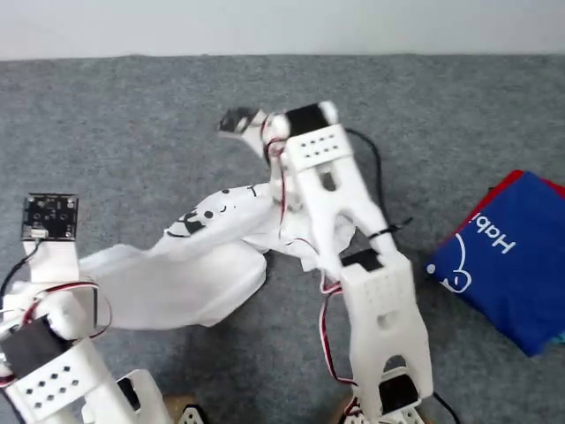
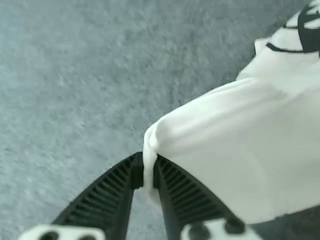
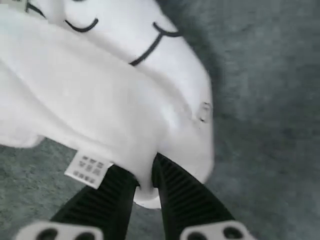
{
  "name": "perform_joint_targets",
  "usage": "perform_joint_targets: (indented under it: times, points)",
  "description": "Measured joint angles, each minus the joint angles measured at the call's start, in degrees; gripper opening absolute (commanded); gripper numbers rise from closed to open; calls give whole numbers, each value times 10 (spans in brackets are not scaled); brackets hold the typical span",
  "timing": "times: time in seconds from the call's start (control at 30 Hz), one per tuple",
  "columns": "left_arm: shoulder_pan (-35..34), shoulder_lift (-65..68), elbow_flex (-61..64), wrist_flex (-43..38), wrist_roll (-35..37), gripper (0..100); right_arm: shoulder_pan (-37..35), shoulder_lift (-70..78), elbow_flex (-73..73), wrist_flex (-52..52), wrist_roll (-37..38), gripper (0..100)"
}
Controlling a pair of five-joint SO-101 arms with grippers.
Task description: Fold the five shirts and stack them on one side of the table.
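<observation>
The left gripper (image 2: 144, 175) is clamped on a pinched edge of the white cotton shirt with black line drawings (image 2: 235, 135), with its black ribbed jaws nearly meeting. The right gripper (image 3: 145, 175) is likewise closed on another fold of it. The shirt is held crumpled between both arms over the grey felt-covered table (image 1: 124, 115). A folded blue shirt with red trim (image 1: 508, 265) is laid well apart on the right.

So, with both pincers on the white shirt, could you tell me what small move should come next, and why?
I would probably draw the left pincer and right pincer apart to pull the cloth taut: each is shut on an edge of the white shirt, which lies bunched between them on the table, too crumpled to fold.
</observation>
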Motion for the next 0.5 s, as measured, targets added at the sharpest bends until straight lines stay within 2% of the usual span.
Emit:
perform_joint_targets:
  times: [0.13, 0.3, 0.4, 0.5]
  points:
    - [25, 0, -67, 0, 0, 14, 23, -105, 0, 0, 25, 9]
    - [115, 0, -153, -29, 0, 14, 57, -239, 0, 1, 63, 9]
    - [158, 0, -198, -86, 0, 14, 83, -309, 0, 1, 83, 9]
    - [171, 0, -233, -165, 0, 15, 114, -373, 0, 1, 86, 9]
